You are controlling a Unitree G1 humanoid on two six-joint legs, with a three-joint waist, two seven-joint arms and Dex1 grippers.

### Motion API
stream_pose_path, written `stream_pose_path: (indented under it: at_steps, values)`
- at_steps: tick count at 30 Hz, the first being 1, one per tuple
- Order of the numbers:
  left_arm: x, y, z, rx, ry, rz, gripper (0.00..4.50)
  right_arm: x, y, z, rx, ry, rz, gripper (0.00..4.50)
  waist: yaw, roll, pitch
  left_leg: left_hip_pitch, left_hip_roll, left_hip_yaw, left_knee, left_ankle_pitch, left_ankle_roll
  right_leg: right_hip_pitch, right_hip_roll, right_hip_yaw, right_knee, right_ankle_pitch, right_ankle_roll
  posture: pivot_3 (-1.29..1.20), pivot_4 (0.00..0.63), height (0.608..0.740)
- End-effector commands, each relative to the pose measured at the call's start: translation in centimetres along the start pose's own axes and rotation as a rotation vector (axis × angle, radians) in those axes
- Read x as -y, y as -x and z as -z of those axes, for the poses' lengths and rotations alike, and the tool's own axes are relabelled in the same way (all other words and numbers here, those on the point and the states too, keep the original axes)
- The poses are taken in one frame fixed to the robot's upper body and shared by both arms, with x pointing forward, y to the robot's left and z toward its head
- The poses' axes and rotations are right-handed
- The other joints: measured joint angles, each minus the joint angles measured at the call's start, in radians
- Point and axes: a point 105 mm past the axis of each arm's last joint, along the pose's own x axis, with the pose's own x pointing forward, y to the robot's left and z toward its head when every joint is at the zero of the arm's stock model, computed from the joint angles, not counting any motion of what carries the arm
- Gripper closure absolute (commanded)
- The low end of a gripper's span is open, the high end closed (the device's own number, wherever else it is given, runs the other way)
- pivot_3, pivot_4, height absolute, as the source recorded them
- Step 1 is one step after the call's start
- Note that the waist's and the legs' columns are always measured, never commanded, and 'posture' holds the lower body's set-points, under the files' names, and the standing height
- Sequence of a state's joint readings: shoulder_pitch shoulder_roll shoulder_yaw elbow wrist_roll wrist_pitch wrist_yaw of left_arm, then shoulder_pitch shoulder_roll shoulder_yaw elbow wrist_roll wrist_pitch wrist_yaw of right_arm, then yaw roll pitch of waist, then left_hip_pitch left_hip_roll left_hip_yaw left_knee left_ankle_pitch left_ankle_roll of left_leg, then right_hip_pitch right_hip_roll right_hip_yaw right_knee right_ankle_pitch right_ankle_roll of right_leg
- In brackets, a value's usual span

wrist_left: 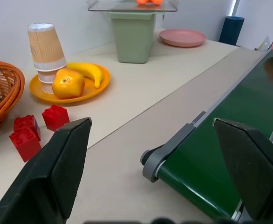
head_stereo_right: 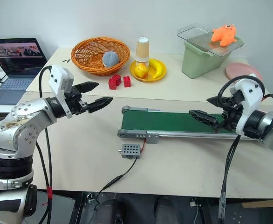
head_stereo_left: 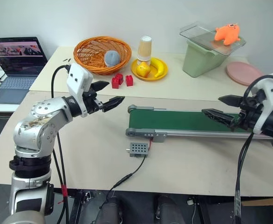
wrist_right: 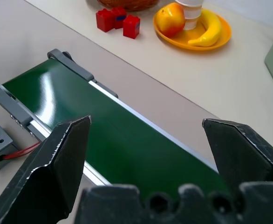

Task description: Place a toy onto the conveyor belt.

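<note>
The conveyor belt (head_stereo_left: 174, 120), dark green in a grey frame, lies across the near table, and a wire runs from it to a small grey perforated box (head_stereo_left: 138, 149). An orange plush toy (head_stereo_left: 227, 33) sits on the clear lid of a green bin (head_stereo_left: 199, 60) at the back right. My left gripper (head_stereo_left: 115, 91) hangs open and empty above the table, just left of the belt's left end. My right gripper (head_stereo_left: 211, 105) is open and empty over the belt's right part, pointing left along it. The right wrist view has the belt (wrist_right: 127, 140) between the two fingers.
On the far table stand an orange basket (head_stereo_left: 92, 51) holding a grey-blue ball (head_stereo_left: 112, 58), red bricks (head_stereo_left: 120, 80), a yellow plate (head_stereo_left: 160, 74) with fruit and a paper cup (head_stereo_left: 145, 49), and a pink plate (head_stereo_left: 243, 72). A laptop (head_stereo_left: 15, 65) sits at the left.
</note>
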State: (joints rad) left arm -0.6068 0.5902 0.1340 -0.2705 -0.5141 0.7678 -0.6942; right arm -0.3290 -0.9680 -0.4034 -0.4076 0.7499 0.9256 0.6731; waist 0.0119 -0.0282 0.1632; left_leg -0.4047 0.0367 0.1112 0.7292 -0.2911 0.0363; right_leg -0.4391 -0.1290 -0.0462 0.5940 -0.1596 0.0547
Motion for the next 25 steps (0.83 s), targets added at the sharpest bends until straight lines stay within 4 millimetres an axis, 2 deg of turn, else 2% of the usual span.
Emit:
stream_pose_path:
  at_steps: [1, 11, 17, 25]
  values:
    - [0.4, 0.0, -1.5, 0.052, -0.053, 0.005, 0.03, 0.2, 0.2, -1.7, 0.055, 0.059, 0.016, 0.0, -0.001, 0.0, 0.0, 0.0, 0.0, 0.0, 0.0, 0.0, 0.0, 0.0, 0.0, 0.0, 0.0, 0.0, 0.0, 0.0, 0.15, 0.739]
    - [-0.2, 0.0, -2.4, 0.067, -0.078, 0.005, 0.03, 0.4, 0.7, -3.3, 0.066, 0.092, 0.011, 0.0, 0.001, 0.0, 0.0, 0.0, 0.0, 0.0, 0.0, 0.0, 0.0, 0.0, 0.0, 0.0, 0.0, 0.0, 0.0, 0.0, 0.15, 0.739]
    - [-0.2, -0.4, -2.0, 0.054, -0.077, 0.006, 0.03, 0.4, 0.9, -2.1, 0.059, 0.067, 0.021, 0.0, 0.002, 0.0, 0.0, 0.0, 0.0, 0.0, 0.0, 0.0, 0.0, 0.0, 0.0, -0.001, 0.0, 0.0, 0.0, 0.0, 0.15, 0.739]
    - [-0.6, -0.8, -2.1, 0.046, -0.061, 0.002, 0.03, 0.3, 0.8, -1.6, 0.07, 0.051, 0.033, 0.0, 0.0, 0.0, 0.0, 0.0, 0.0, 0.0, 0.0, 0.0, 0.0, 0.0, 0.0, 0.0, 0.0, 0.0, 0.0, 0.0, 0.15, 0.739]
